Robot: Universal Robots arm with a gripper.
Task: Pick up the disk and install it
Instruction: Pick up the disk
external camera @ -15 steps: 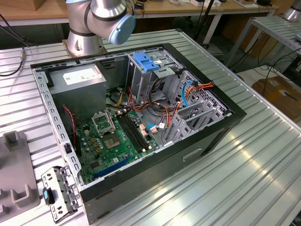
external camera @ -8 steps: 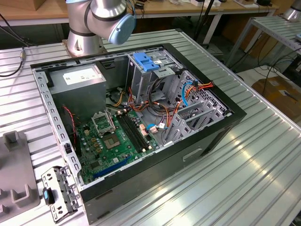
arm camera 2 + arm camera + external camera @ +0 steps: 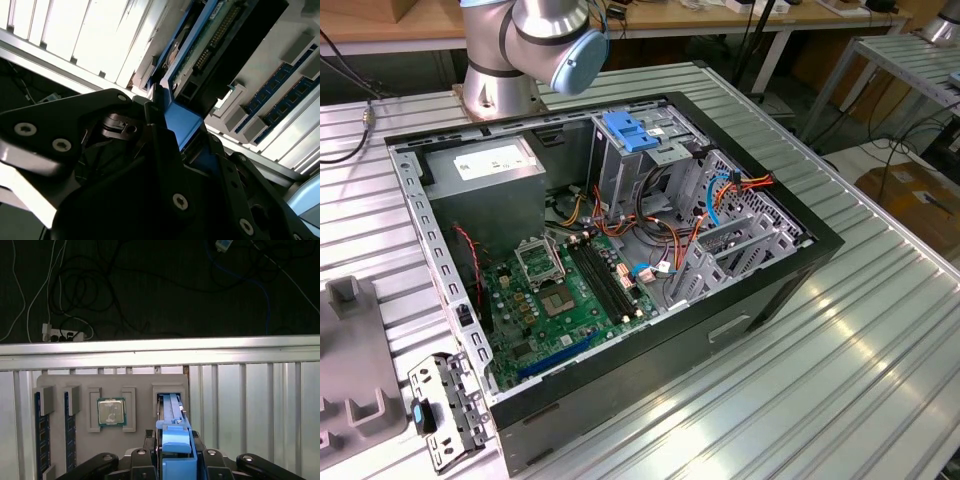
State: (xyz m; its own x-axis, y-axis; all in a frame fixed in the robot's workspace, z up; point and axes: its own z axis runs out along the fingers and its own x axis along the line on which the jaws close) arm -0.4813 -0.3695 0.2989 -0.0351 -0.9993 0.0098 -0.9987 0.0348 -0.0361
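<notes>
The disk [image 3: 172, 422] stands on edge in a slot of a grey holder tray [image 3: 140, 382], its bright blue rail facing up, with the gripper [image 3: 174, 434] straddling it. In the second wrist view the disk's [image 3: 210, 55] dark body and connector edge rise out from between the black fingers [image 3: 155, 117]. The jaws are closed against its blue sides, so from here it looks gripped. In the same tray, in the first wrist view, a processor chip [image 3: 111, 411] lies flat in the pocket just beside the disk's slot, and two memory sticks [image 3: 38, 430] sit on edge beyond that. The tray rests on a ribbed metal table [image 3: 250, 405]. In the exterior view the open computer case [image 3: 820, 240] lies at the centre with its motherboard [image 3: 570, 300] exposed. A light blue latch plate [image 3: 630, 133] tops the drive cage at twelve o'clock, the arm [image 3: 550, 40] stands at eleven o'clock, and a loose metal bracket [image 3: 445, 410] lies at seven o'clock.
</notes>
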